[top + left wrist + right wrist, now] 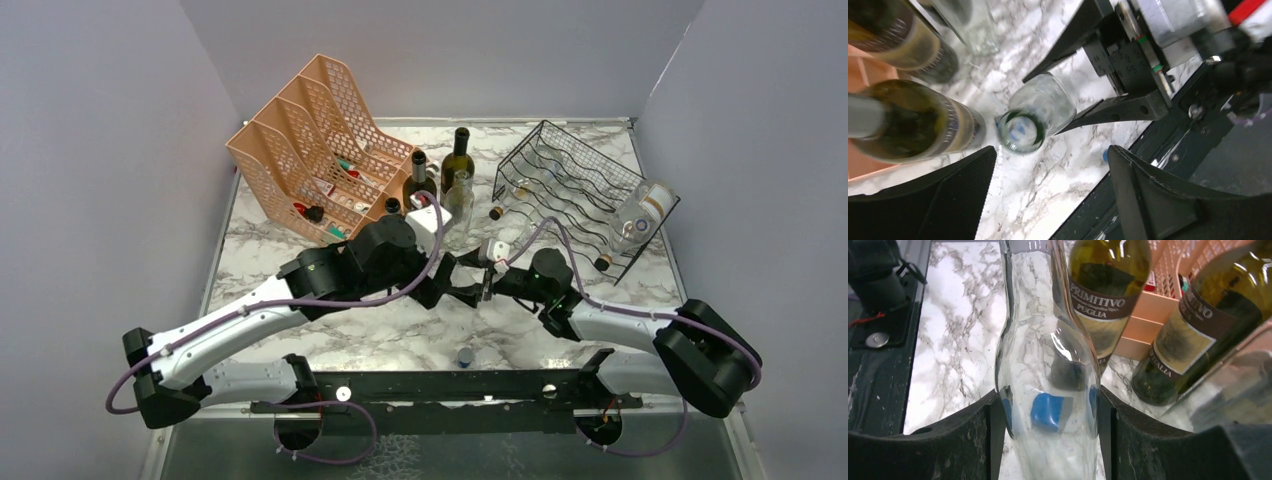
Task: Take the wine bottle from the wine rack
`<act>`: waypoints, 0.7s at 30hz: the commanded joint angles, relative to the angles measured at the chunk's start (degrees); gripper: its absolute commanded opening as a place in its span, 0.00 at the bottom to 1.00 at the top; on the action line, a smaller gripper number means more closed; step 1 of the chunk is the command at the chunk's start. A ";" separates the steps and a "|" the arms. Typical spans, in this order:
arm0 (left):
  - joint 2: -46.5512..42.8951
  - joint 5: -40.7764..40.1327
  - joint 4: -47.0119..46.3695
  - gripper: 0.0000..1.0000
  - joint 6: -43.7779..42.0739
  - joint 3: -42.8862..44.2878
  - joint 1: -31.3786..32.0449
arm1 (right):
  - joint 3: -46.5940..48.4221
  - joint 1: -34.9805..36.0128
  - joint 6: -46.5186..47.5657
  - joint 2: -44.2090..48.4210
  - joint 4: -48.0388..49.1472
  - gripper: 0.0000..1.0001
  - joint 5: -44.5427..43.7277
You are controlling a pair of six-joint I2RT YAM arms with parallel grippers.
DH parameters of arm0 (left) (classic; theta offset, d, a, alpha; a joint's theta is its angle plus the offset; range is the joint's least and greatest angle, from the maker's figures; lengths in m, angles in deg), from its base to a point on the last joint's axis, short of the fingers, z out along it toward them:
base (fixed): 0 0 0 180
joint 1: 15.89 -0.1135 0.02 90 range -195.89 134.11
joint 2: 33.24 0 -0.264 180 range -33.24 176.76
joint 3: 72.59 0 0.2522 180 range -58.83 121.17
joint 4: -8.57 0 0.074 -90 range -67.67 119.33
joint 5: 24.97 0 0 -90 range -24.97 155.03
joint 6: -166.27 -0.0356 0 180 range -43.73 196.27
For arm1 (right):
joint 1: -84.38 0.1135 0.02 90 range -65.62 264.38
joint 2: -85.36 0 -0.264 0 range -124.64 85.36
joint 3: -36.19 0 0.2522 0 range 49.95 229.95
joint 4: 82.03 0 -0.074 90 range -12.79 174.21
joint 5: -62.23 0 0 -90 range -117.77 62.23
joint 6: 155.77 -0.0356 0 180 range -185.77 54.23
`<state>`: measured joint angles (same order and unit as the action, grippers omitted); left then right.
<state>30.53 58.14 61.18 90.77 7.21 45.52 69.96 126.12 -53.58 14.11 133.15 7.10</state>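
Observation:
The black wire wine rack (560,170) stands at the back right, with clear bottles (640,212) lying in its right cradles. In the right wrist view my right gripper (1048,407) is shut on the body of a clear glass bottle (1048,350), one finger against each side. That bottle is clear of the rack and upright. The left wrist view shows its open mouth (1020,131) from above, between the right gripper's fingers (1120,107). My left gripper (1050,167) is open and empty beside it. In the top view both grippers meet mid-table, the left (445,285) and the right (478,278).
Three dark green bottles (458,160) (418,180) and another clear bottle (460,205) stand just behind the grippers. A peach mesh file organizer (320,140) sits at the back left. A small blue cap (465,355) lies by the black rail (440,385) at the near edge.

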 commanded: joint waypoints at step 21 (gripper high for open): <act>-18.64 -18.88 -2.20 0.99 4.40 0.44 0.03 | 7.20 0.36 -21.06 -24.80 48.75 0.36 -23.01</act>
<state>12.87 40.94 59.71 93.54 8.59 45.52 72.47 126.12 -73.78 -7.61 168.67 -13.62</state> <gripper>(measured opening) 0.992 0.613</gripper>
